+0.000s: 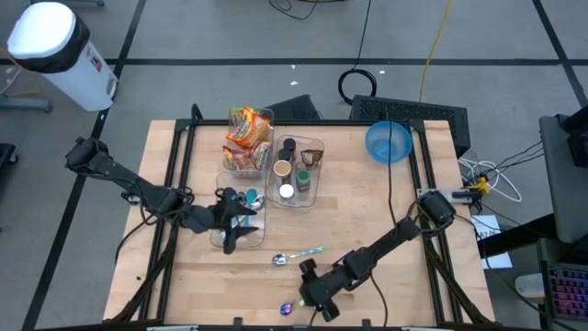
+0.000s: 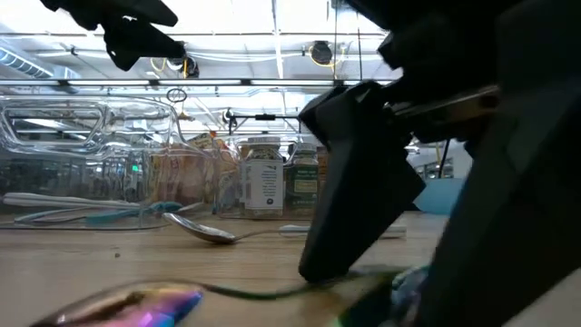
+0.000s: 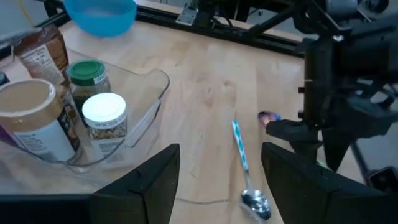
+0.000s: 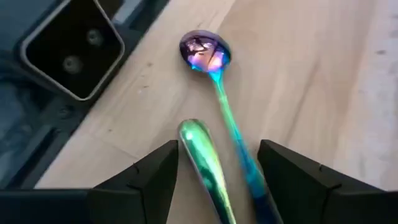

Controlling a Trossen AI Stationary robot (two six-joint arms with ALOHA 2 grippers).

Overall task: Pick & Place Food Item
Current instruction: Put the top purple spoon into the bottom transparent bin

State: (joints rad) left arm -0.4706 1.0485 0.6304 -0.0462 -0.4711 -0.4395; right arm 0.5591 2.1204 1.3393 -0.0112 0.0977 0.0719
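Note:
Food packets (image 1: 248, 138) stand in a clear bin at the far middle, with several jars (image 1: 296, 170) in the clear bin beside them. My right gripper (image 1: 312, 296) is low over the table's near edge, open. Its fingers stand on either side of the handles of two iridescent utensils: a spoon (image 4: 205, 51) and a green one (image 4: 202, 155), both flat on the wood. My left gripper (image 1: 234, 230) hangs open over a clear container (image 1: 241, 216) at the left middle, nothing between its fingers (image 3: 143, 186).
A silver spoon with a teal handle (image 1: 296, 256) lies between the two grippers. A blue bowl (image 1: 389, 141) sits at the far right. The dark frame rail (image 4: 74, 50) at the table's near edge is close to my right gripper. Bare wood lies at the right.

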